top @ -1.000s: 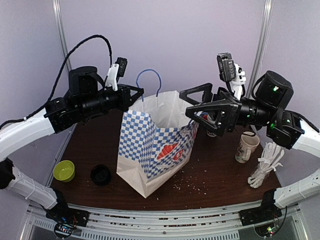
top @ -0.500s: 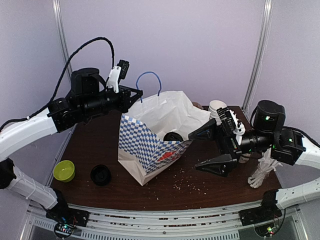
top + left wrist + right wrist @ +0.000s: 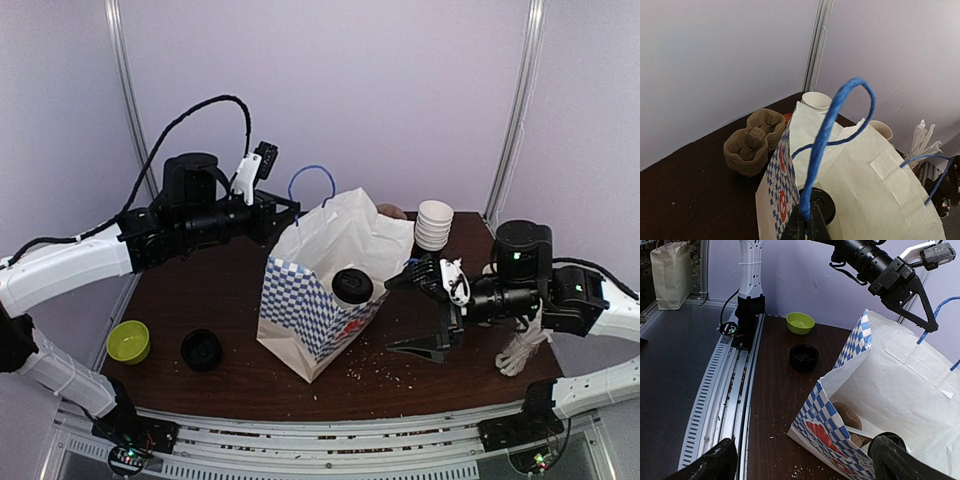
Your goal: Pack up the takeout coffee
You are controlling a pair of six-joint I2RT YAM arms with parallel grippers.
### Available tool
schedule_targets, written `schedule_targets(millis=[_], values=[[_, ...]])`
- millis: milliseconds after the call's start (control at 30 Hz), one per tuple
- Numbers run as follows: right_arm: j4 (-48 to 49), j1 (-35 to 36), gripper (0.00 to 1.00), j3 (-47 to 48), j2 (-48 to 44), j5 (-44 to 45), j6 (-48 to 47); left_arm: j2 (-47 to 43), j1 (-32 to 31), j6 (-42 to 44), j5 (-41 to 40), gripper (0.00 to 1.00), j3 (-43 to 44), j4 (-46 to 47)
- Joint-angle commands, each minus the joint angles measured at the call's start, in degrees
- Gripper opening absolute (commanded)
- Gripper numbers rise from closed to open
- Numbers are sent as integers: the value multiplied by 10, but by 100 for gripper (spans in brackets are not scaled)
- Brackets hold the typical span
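The takeout coffee (image 3: 352, 286) stands inside the blue-and-white checked paper bag (image 3: 310, 300), only its black lid (image 3: 823, 204) showing at the mouth. The bag leans toward the right. My left gripper (image 3: 291, 211) is shut on the bag's blue cord handle (image 3: 834, 122), holding it up from behind. My right gripper (image 3: 426, 312) hangs open just right of the bag, nothing between its fingers (image 3: 707, 466). In the right wrist view the bag's open mouth (image 3: 890, 390) faces me, with a brown item (image 3: 847, 415) inside and the lid's edge (image 3: 888, 439) low down.
A green bowl (image 3: 128, 341) and a black bowl (image 3: 202, 350) sit front left. A stack of lidless cups (image 3: 434, 224) and a brown pulp cup carrier (image 3: 752, 142) stand behind the bag. White stirrers (image 3: 522, 345) lie at right. Crumbs dot the dark tabletop (image 3: 390, 375).
My right gripper came off the bag's top, dropping down and right, and the coffee now sits in the bag. The left arm shifted right with the handle; the bag tilted right.
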Motion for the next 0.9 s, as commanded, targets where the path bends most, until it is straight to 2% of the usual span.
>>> schedule_targets(millis=[0,133,333,500,867], values=[[-8,4,96,-4,-9,11,-24,-2,5,8,19,0,-14,55],[38,4,97,-8,-8,-18,15,-10,4,7,22,0,-16,60],[132,-2,100,-3,-7,-75,128,-22,5,-17,35,0,-19,74],[159,-6,100,31,13,-127,195,-62,5,-32,37,0,-29,86],[329,-16,100,71,27,-145,323,-105,5,-39,52,0,53,30]])
